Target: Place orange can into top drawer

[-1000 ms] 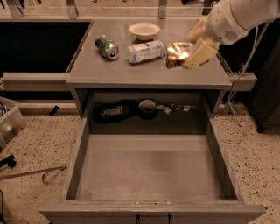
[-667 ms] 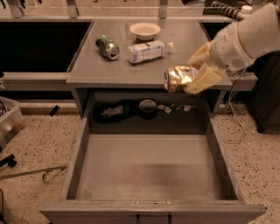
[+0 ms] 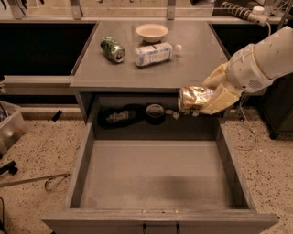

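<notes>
The orange can (image 3: 194,98), shiny orange-gold and dented, lies on its side in my gripper (image 3: 211,93), silver end pointing left. My gripper is shut on it and holds it in the air just past the front edge of the countertop, above the back right part of the top drawer (image 3: 155,176). The drawer is pulled wide open below, grey with a flat bare bottom, and two small dark handle fittings show on its front wall. My white arm reaches in from the upper right.
On the grey countertop (image 3: 192,64) lie a green can (image 3: 112,49) on its side, a white-labelled clear bottle (image 3: 155,53) and a small white bowl (image 3: 152,32). Dark items (image 3: 132,114) sit in the recess behind the drawer. A power strip (image 3: 242,13) lies at the back right.
My gripper has carried the orange can off the countertop, down and toward the front, so it now hangs over the open drawer's back right part.
</notes>
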